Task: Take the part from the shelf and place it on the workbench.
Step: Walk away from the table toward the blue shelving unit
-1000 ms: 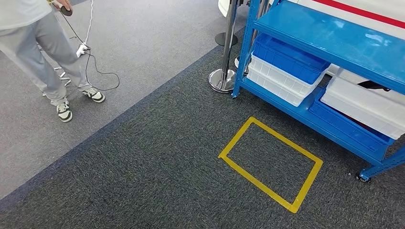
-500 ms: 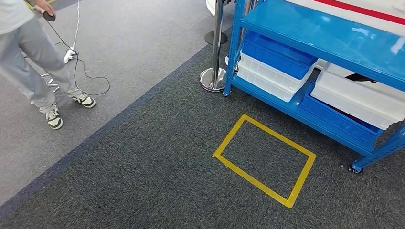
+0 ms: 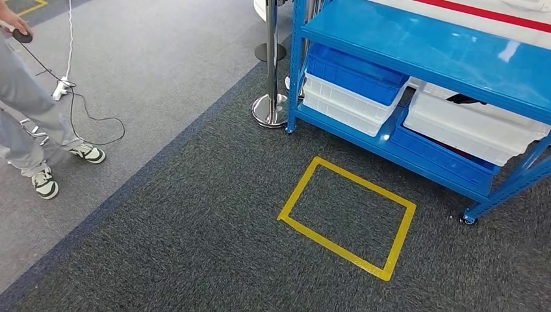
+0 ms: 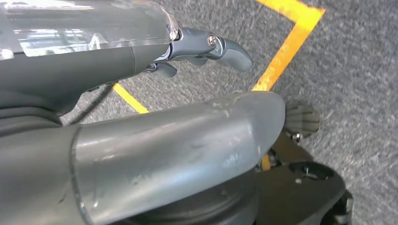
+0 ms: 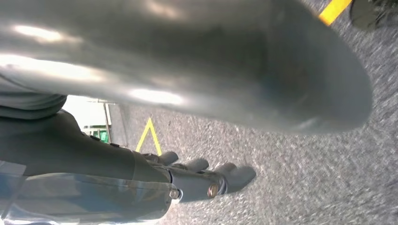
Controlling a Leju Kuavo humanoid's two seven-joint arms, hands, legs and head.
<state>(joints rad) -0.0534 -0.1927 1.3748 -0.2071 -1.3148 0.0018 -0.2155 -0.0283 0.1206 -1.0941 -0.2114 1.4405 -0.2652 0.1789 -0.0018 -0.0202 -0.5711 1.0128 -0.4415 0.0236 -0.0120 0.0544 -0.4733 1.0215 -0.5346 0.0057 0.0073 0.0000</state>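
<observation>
Both arms hang low over the carpet. In the left wrist view the left hand [image 4: 206, 49] shows grey fingers [image 4: 232, 52] reaching out past a clear cover, holding nothing; whether they are spread or curled I cannot tell. In the right wrist view the right hand [image 5: 197, 176] has dark fingers [image 5: 234, 176] lying side by side, fairly straight, with nothing between them, above the rough grey carpet.

The wrist views show yellow tape from close up and the carpet's coarse weave; the head view shows the whole scene. From the head camera, a yellow tape rectangle [image 3: 299, 187] lies flat on the dark carpet [image 3: 195, 247] near centre. Beyond it, at about 1 o'clock, stands the blue metal shelf [image 3: 416, 49] with a glossy top deck. On its lower deck sit stacked plastic bins, blue on white [image 3: 347, 88] at the left and white on blue [image 3: 455, 133] at the right. A dark part [image 3: 462, 99] lies in the right white bin, well apart from both hands. A chrome stanchion [image 3: 270, 104] stands at the shelf's left corner. At 10 o'clock a person [image 3: 29, 110] in grey trousers stands on lighter carpet, holding a cabled device.
</observation>
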